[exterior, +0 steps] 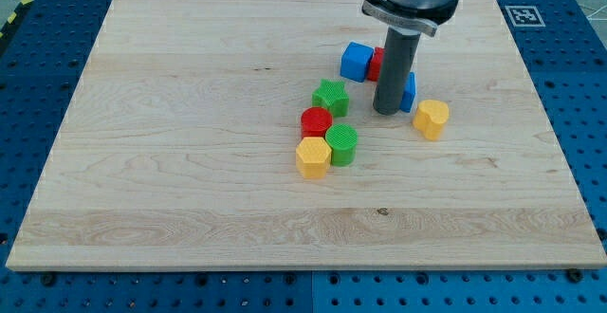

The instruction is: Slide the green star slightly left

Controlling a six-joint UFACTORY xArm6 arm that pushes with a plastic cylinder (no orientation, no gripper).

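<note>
From my tip (pixel 388 112), the green star (pixel 330 96) lies at about 9 to 10 o'clock, near but apart, with bare wood between the two. That puts my end effector on the star's right flank, which I judge the correct side for a short leftward shove; the star has no clear long axis, so contact on a point or a notch could turn it instead of sliding it. The end effector is a plain rod with nothing to clench or release, and it carries nothing. Just at 6 o'clock of the star sits a red block (pixel 316 120), seemingly touching it; below that a green cylinder (pixel 343 144) and a yellow hexagonal block (pixel 313 156) huddle together. At 12 o'clock of the tip, a blue cube (pixel 357 61) and a second red block (pixel 377 64), half hidden by the rod; a second blue block (pixel 409 92) peeks out at its right, and a yellow block (pixel 432 119) lies at 3 o'clock. The wooden tabletop (pixel 190 114) is open at the star's 9 o'clock, so room is ample. Risk, as I judge: dragging the red neighbour along.
</note>
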